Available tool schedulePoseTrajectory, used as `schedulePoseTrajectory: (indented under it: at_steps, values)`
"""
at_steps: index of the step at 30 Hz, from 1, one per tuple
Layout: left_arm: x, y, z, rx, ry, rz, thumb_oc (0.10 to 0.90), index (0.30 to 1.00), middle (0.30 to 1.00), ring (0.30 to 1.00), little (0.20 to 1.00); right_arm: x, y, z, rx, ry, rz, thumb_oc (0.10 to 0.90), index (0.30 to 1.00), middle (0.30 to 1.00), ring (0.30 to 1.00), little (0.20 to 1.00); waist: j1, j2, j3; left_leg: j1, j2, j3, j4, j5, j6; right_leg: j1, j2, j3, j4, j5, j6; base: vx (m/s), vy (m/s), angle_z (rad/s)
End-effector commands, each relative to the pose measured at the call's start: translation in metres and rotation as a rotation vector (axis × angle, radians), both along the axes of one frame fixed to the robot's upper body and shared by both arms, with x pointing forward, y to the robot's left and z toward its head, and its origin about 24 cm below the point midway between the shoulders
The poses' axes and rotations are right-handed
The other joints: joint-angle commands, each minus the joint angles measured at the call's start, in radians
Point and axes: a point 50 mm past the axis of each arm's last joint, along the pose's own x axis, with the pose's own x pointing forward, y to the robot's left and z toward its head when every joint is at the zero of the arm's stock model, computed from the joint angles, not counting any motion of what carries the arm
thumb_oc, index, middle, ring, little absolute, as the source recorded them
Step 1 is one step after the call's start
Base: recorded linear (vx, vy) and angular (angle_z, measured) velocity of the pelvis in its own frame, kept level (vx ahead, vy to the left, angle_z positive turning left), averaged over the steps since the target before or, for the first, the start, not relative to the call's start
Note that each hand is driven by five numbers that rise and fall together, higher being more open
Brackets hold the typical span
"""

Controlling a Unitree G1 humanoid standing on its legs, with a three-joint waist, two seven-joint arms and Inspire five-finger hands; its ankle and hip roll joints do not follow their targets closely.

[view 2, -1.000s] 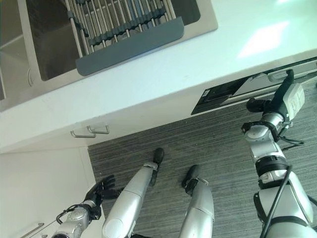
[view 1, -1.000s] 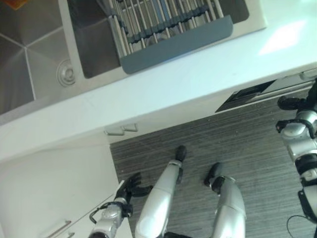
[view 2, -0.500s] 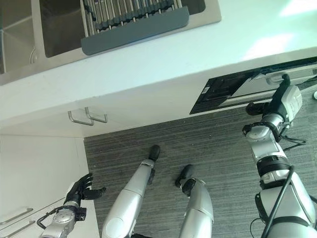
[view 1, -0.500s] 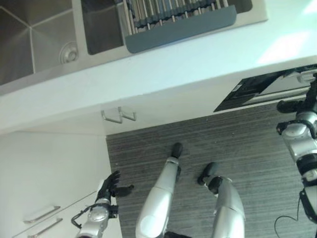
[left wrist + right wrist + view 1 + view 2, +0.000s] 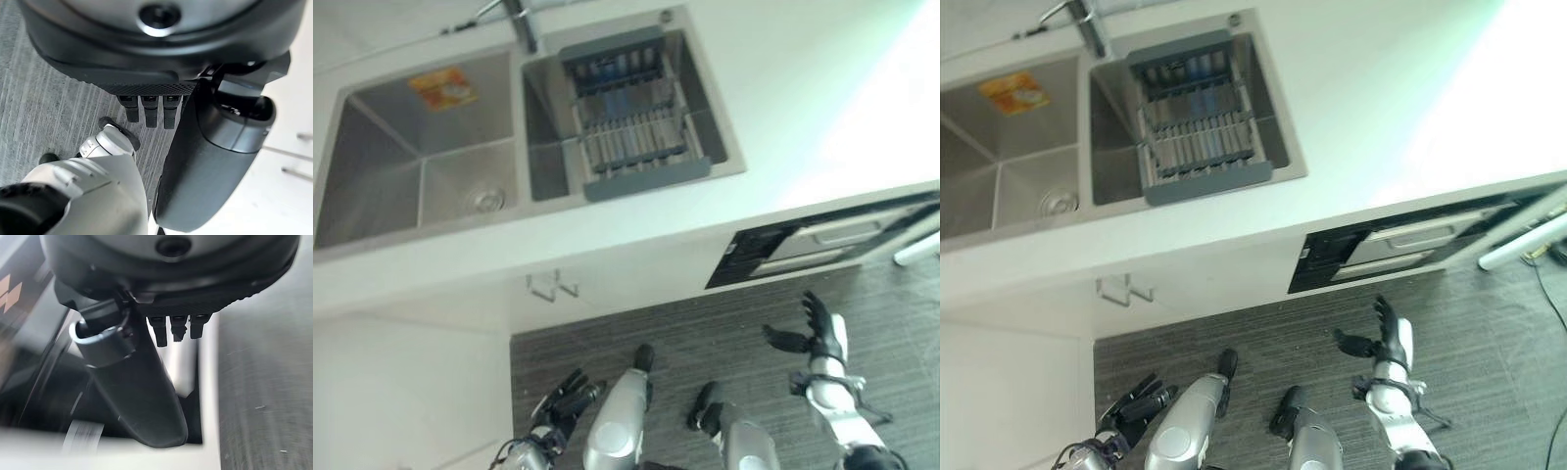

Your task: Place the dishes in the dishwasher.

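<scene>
a white counter [image 5: 783, 108] runs across the scene with a double steel sink [image 5: 421, 186] set into it. the left basin is bare apart from its drain [image 5: 488, 201] and an orange sticker [image 5: 441, 88] on its far wall. across the right basin lies a grey drying rack [image 5: 631, 132] with metal bars; whether any dishes rest in it cannot be made out. a tap [image 5: 521, 22] stands behind the sink at the divide between the basins.

below the counter's front edge, towards the right, sits the dishwasher [image 5: 1391, 250], its dark front in line with the white cabinets, with a pale band across it. two small metal handles [image 5: 551, 287] show on the white cupboard front under the sink. the floor [image 5: 1489, 333] is dark grey striped carpet.

the right robot hand [image 5: 1386, 343] is raised in front of the dishwasher, near it but apart from it, fingers straight and spread with the thumb out to the side, holding nothing. in the right wrist view its thumb [image 5: 132, 387] points towards the dark gap of the dishwasher.

the left robot hand [image 5: 566, 399] hangs low over the carpet beside the white cupboard, fingers relaxed and extended, also empty. the left wrist view shows its thumb [image 5: 215, 161] next to the white cupboard front.
</scene>
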Motion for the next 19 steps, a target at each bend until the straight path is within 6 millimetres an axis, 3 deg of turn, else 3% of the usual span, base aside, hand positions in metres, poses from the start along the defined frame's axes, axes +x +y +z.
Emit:
schedulePoseTrajectory:
  at_steps: [1,4,10,19]
  values:
    - [-0.006,0.016,0.007,0.023,-0.023,-0.064,0.8,0.9,0.9,0.9,0.9,0.02,-0.011,0.026,0.03,-0.149,0.049,0.8,0.9,0.9,0.9,0.9,-0.001,-0.006,-0.099,-0.03,0.036,0.022,0.043,-0.079,-0.015,0.075,-0.017,0.047,-0.034,-0.042,0.053,-0.02,-0.056,-0.32]
    - [-0.011,0.007,-0.002,-0.034,0.073,-0.129,0.8,0.9,0.9,0.9,0.9,-0.001,-0.009,0.002,0.094,-0.063,0.05,0.8,0.9,0.9,0.9,0.9,-0.037,-0.019,-0.148,-0.004,0.039,0.045,0.043,-0.096,-0.018,0.075,-0.02,0.063,-0.034,-0.042,0.061,0.0,-0.034,-0.33]
    - [-0.027,-0.01,-0.023,-0.073,0.248,-0.201,0.8,0.9,0.9,0.9,0.9,-0.019,0.009,-0.033,0.196,0.102,0.096,0.8,0.9,0.9,0.9,0.9,-0.089,-0.03,-0.212,0.033,0.046,0.085,0.043,-0.124,-0.022,0.077,-0.019,0.096,-0.034,-0.046,0.069,-0.01,-0.031,-0.25]
    - [-0.033,-0.012,-0.033,-0.012,0.373,-0.316,0.8,0.9,0.9,0.9,0.9,-0.052,0.031,-0.074,0.412,0.299,0.115,0.8,0.9,0.9,0.9,0.9,-0.147,-0.027,-0.252,0.074,0.052,0.132,0.043,-0.157,-0.022,0.078,-0.019,0.137,-0.034,-0.051,0.074,-0.04,0.007,-0.2]
